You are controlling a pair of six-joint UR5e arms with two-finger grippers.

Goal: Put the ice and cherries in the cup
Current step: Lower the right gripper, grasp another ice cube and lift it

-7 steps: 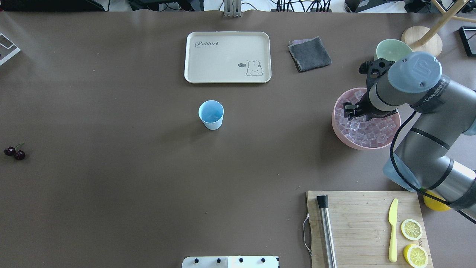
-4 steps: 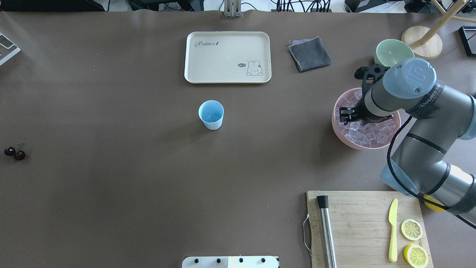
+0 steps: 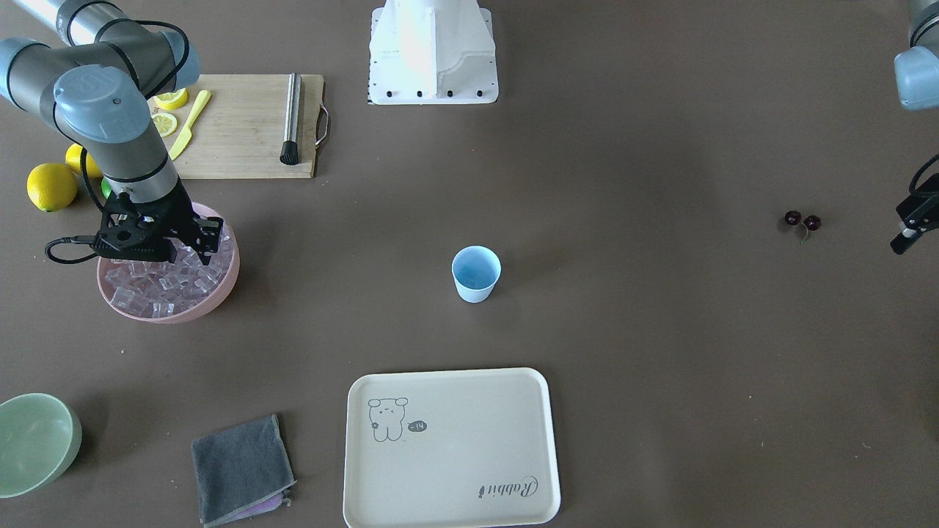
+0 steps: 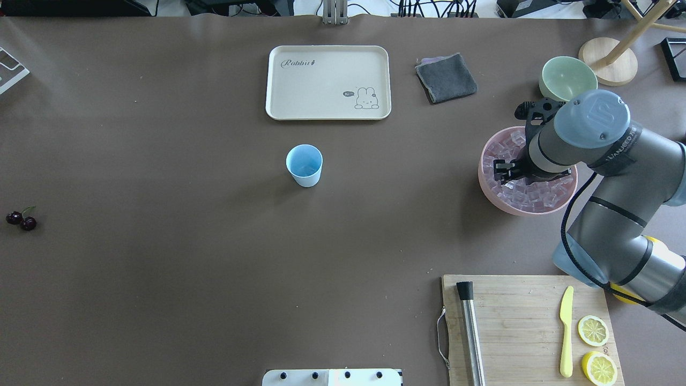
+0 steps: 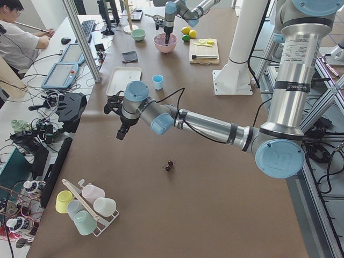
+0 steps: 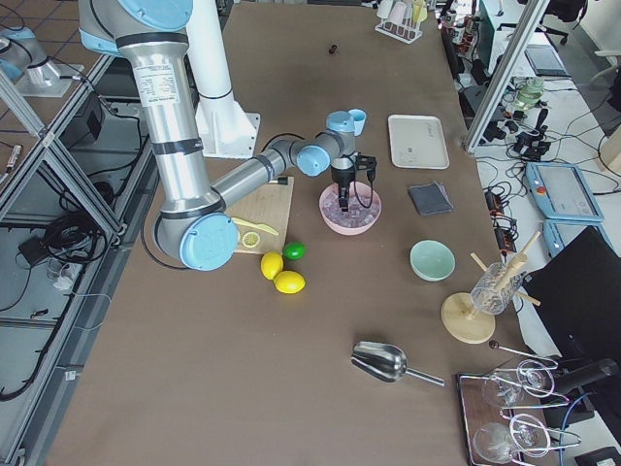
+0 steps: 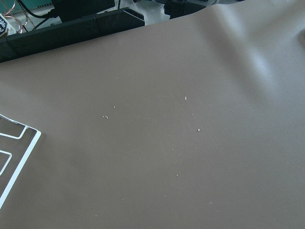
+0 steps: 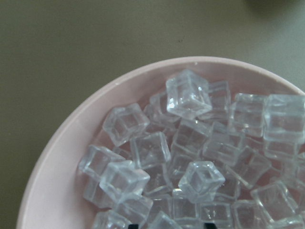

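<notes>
A: So, where is the ice [image 8: 190, 95]?
B: All heaped in the pink bowl [image 8: 62, 157] on the robot's right side of the table [image 4: 161, 161]. The right gripper [image 4: 502, 171] points down into that bowl, low over the heap.
A: Has it got a cube?
B: Its fingertips [image 8: 209, 225] stand apart at the bottom edge of the wrist view, among the cubes. They look released, with no cube clearly pinched.
A: And the cup [image 4: 304, 165]?
B: Upright in the middle of the table, on the robot's side of the tray [image 4: 328, 82] and well apart from the bowl.
A: The cherries [image 4: 20, 220]?
B: Lying on the table far out on the robot's left, both joined by their stems and well apart from the cup.
A: What about the left gripper [image 3: 908, 231]?
B: It hangs above the table near the cherries without touching them. Only its dark end shows at the edge of the front view, and its own camera sees just the table, so I cannot tell whether its fingers are clenched or released
</notes>
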